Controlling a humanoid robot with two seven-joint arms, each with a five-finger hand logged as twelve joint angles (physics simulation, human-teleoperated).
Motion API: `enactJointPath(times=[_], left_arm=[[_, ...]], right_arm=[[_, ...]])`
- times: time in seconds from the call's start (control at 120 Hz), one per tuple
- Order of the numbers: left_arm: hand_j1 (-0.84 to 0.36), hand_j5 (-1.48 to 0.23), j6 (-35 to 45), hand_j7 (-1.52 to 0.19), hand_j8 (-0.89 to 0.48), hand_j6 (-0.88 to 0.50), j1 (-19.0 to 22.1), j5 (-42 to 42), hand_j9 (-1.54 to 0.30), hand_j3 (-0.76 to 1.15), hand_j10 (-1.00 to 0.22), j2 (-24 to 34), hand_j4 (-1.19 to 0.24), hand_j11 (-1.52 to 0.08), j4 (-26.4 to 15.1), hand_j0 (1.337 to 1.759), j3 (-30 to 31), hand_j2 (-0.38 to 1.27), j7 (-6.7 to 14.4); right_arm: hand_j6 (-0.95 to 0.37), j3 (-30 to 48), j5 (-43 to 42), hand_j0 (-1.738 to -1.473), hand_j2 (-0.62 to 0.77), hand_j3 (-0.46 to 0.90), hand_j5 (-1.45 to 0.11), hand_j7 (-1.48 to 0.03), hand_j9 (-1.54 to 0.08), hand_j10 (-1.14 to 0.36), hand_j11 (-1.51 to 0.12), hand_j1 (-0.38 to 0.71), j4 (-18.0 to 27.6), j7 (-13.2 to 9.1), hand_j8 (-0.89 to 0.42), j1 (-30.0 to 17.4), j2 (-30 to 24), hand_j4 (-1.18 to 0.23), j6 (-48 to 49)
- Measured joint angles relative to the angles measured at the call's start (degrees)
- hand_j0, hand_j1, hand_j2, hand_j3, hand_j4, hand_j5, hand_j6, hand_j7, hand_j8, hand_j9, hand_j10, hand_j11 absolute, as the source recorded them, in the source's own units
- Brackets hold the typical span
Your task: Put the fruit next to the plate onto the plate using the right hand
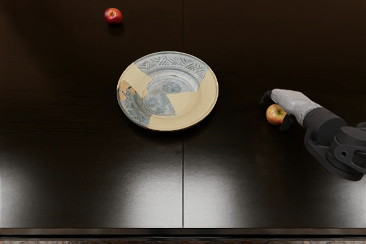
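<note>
A cream plate [200,98] with a blue-grey pattern lies at the middle of the dark table. To its right a small yellow-red apple [275,115] rests on the tabletop. My right hand [279,108] comes in from the right edge and sits over the apple, its grey back above the fruit and dark fingers curled down around both sides. The apple still looks to be on the table surface. A second, red apple [113,15] sits far back on the left, well away from the plate. The left arm does not show.
The table's far edge runs along the top of the picture and its front edge along the bottom. A seam splits the tabletop down the middle.
</note>
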Motion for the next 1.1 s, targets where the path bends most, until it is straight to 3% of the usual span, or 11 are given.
enactJointPath(times=[0.15, 0.367, 0.617, 0.85, 1.1], left_arm=[[0.34, -0.01, 0.0, -0.01, -0.01, -0.01, 0.0, 0.0, -0.01, 0.0, -0.01, 0.0, -0.01, -0.01, 0.0, 1.658, 0.0, 0.0, 0.0], [0.34, -0.01, 0.0, -0.01, -0.01, -0.01, 0.0, 0.0, -0.01, 0.0, -0.01, 0.0, -0.01, -0.01, 0.0, 1.658, 0.0, 0.0, 0.0], [0.34, -0.01, 0.0, -0.01, -0.01, -0.01, 0.0, 0.0, -0.01, 0.0, -0.01, 0.0, -0.01, -0.01, 0.0, 1.658, 0.0, 0.0, 0.0], [0.34, -0.01, 0.0, -0.01, -0.01, -0.01, 0.0, 0.0, -0.01, 0.0, -0.01, 0.0, -0.01, -0.01, 0.0, 1.658, 0.0, 0.0, 0.0], [0.34, -0.01, 0.0, -0.01, -0.01, -0.01, 0.0, 0.0, -0.01, 0.0, -0.01, 0.0, -0.01, -0.01, 0.0, 1.658, 0.0, 0.0, 0.0]], right_arm=[[-0.46, 0.0, -0.1, -1.658, -0.06, 0.0, -0.6, -0.6, -0.6, -0.46, -0.6, 0.19, 0.1, 0.0, -0.44, -0.1, -0.1, -0.46, 0.0], [-0.42, 0.1, -0.1, -1.655, 0.01, 0.0, -0.71, -0.7, -0.71, -0.54, -0.71, 0.22, 0.1, 0.0, -0.39, -0.2, 0.0, -0.54, 0.0], [-0.49, 0.6, 0.0, -1.655, 0.26, 0.0, -0.83, -0.83, -0.84, -0.64, -0.84, 0.23, -0.1, 0.0, -0.44, 0.2, 0.1, -0.64, 0.0], [-0.48, 2.3, 0.4, -1.655, 0.29, 0.0, -0.91, -0.88, -0.9, -0.62, -0.9, 0.24, -0.4, 0.0, -0.41, 1.4, 0.2, -0.67, 0.0], [-0.49, 4.7, 0.6, -1.655, 0.25, 0.0, -0.94, -0.9, -0.94, -0.61, -0.94, 0.21, -0.7, 0.0, -0.41, 3.4, 3.8, -0.67, 0.2]])
